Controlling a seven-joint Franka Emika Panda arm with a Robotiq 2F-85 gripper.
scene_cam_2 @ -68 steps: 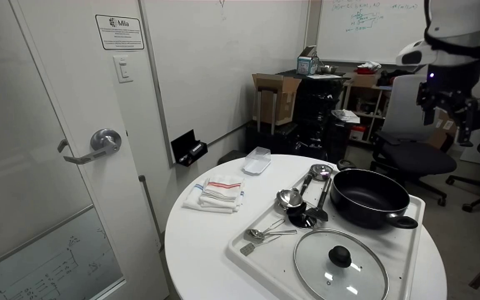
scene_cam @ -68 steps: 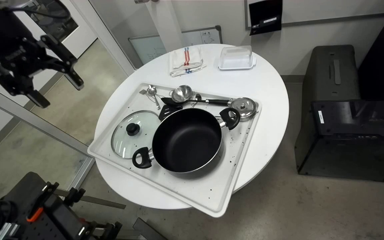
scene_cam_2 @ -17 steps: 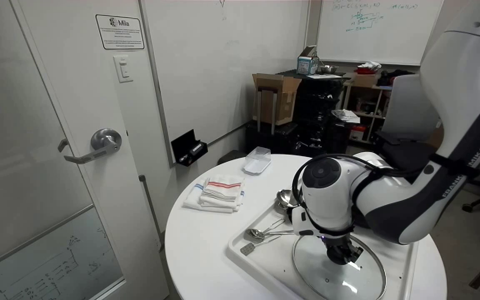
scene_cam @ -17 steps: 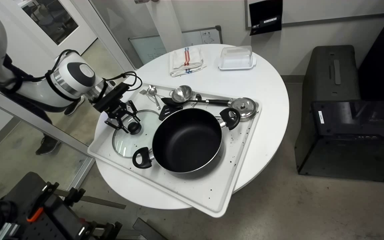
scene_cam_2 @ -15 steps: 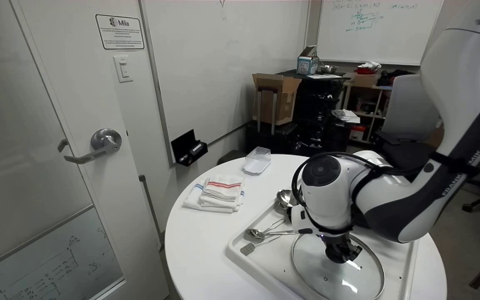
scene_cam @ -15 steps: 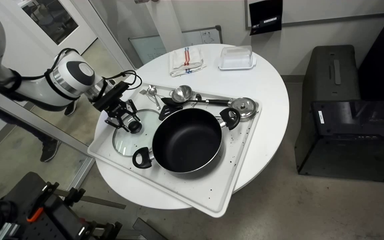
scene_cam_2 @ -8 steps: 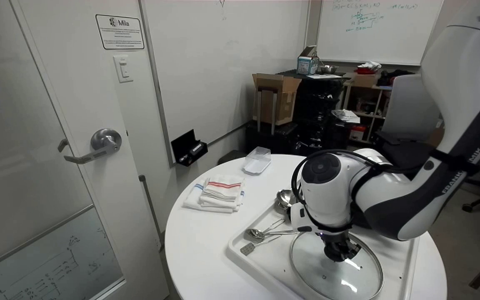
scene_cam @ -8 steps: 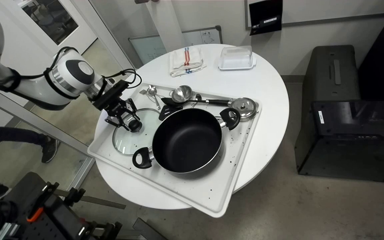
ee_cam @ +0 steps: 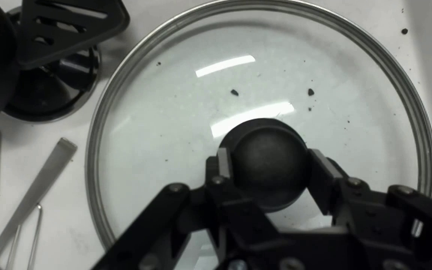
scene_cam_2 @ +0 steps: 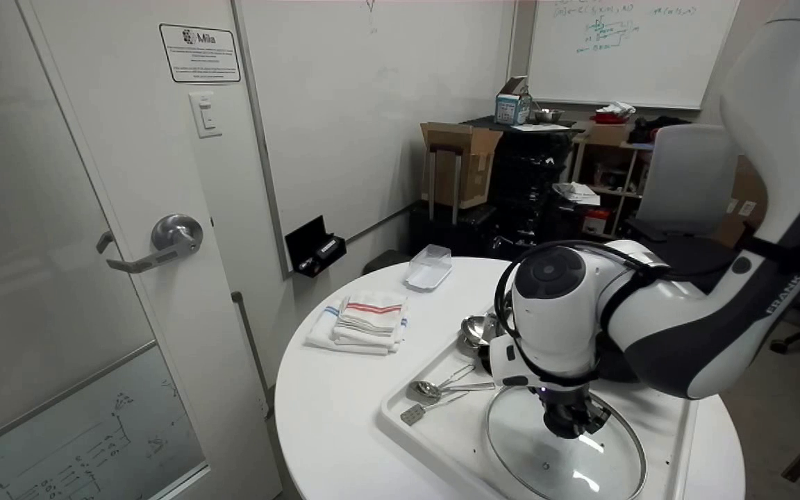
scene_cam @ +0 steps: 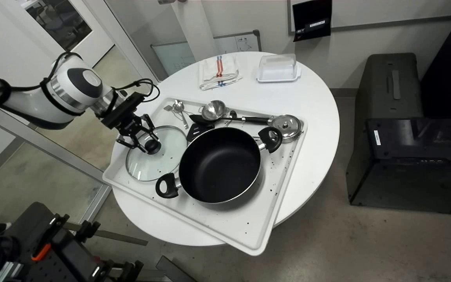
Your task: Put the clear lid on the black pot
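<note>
Here's glossy glass on the clear lid (ee_cam: 268, 84), light streaking across it, shiny metal round its rim (ee_cam: 93, 165), a smooth matt knob (ee_cam: 270, 161), the black pot (scene_cam: 219, 166) matt inside, soft-looking cloth towels (scene_cam: 218, 72), and a smooth, plastic-looking tray (scene_cam: 231, 225)!

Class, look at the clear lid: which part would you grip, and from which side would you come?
Probably the black centre knob, gripped from above on opposite sides: rounded and facing up, it stands proud of the broad clear lid. The gripper holds it so.
</note>
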